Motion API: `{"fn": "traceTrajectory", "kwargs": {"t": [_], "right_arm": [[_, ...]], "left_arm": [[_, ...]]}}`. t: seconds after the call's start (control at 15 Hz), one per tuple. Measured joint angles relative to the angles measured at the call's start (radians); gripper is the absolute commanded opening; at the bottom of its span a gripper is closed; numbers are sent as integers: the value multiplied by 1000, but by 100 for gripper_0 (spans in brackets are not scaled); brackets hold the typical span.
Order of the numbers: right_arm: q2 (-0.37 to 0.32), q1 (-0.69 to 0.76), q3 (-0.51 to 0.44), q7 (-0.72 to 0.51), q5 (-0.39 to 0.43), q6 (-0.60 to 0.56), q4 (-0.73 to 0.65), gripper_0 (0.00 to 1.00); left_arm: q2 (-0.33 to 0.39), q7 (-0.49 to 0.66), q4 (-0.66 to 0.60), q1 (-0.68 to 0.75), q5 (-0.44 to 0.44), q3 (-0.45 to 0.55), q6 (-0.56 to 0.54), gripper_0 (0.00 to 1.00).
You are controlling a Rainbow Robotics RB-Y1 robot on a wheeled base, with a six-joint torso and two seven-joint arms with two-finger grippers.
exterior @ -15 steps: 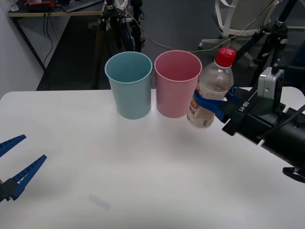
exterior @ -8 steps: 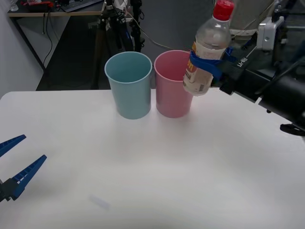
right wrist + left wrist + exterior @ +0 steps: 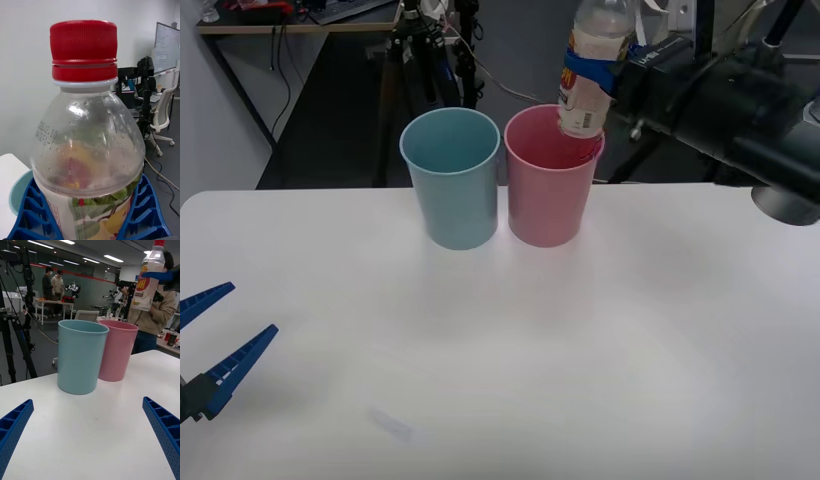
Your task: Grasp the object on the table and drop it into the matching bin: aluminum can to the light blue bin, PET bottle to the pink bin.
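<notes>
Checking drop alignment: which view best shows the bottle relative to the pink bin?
The front view: PET bottle, held by the right gripper, hangs over the pink bin. The left wrist view shows the height gap; the right wrist view shows the cap close up.

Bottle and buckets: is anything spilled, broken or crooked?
Nothing stands out. The right gripper holds the PET bottle nearly upright above the pink bin, cap on in the right wrist view. Both it and the light blue bin stand upright on the table. The left gripper rests open nearby.
</notes>
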Motion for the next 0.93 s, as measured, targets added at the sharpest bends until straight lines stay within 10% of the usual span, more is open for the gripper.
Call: {"fn": "traceTrajectory", "kwargs": {"t": [0.93], "right_arm": [[177,-125,61,4,51,-6,234,0]], "left_arm": [[0,0,0,0,0,0,0,100]]}}
